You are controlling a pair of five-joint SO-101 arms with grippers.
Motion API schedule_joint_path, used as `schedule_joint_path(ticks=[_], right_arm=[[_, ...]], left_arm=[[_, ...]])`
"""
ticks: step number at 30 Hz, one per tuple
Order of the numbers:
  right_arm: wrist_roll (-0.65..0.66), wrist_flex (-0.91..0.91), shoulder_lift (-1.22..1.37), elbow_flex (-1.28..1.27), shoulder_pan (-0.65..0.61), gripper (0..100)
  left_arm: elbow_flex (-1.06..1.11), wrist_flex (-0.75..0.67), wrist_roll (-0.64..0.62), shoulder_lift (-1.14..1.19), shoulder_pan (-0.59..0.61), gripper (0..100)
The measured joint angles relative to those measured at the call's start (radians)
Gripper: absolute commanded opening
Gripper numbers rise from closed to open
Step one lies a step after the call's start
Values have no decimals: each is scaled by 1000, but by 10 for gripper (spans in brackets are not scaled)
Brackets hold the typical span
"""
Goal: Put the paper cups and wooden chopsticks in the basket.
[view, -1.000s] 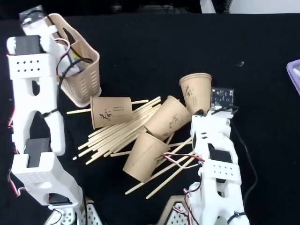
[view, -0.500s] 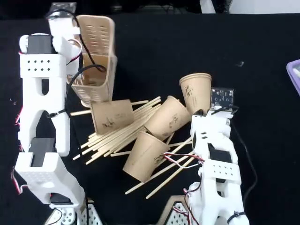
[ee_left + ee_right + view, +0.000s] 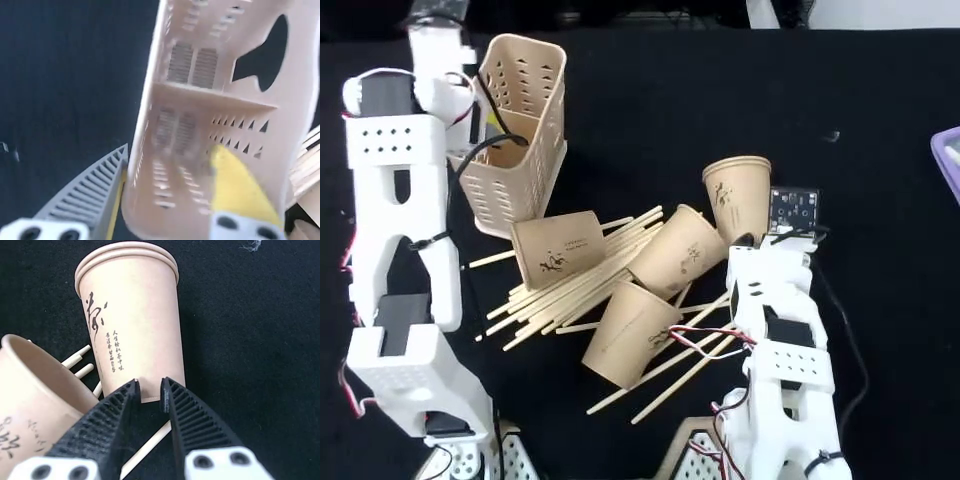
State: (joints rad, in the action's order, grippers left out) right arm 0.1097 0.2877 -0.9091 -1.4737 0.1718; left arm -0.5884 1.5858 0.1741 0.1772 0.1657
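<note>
Black table [image 3: 650, 110] holds paper cups [image 3: 557, 249] and chopsticks [image 3: 570, 290]; open left hand [image 3: 170, 150] straddles basket [image 3: 215, 65] wall.

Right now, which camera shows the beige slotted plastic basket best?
The high view: nearly the whole beige slotted plastic basket shows there, tilted, with its open top and side walls visible. The left wrist view gives a close stretch of its wall, between the left gripper's open fingers.

A matte black counter [image 3: 720, 110] carries everything. A pale purple rim [image 3: 948, 160] pokes in at its right edge, and a white surface [image 3: 880, 12] lies beyond its far corner.
</note>
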Motion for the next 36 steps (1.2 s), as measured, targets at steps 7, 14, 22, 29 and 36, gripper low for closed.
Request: schedule_joint_path(ticks=[7,14,22,29,36], right_arm=[[0,0,0,0,0,88],[0,0,0,0,0,88],[0,0,0,0,0,88],[0,0,0,0,0,88],[0,0,0,0,0,88]], left_arm=[[-17,158,-132,-3,32,299],[-3,166,-229,-5,58,299],[110,160,-256,-6,46,102],[138,133,-256,-5,14,29],[129,-32,-253,-3,9,41]])
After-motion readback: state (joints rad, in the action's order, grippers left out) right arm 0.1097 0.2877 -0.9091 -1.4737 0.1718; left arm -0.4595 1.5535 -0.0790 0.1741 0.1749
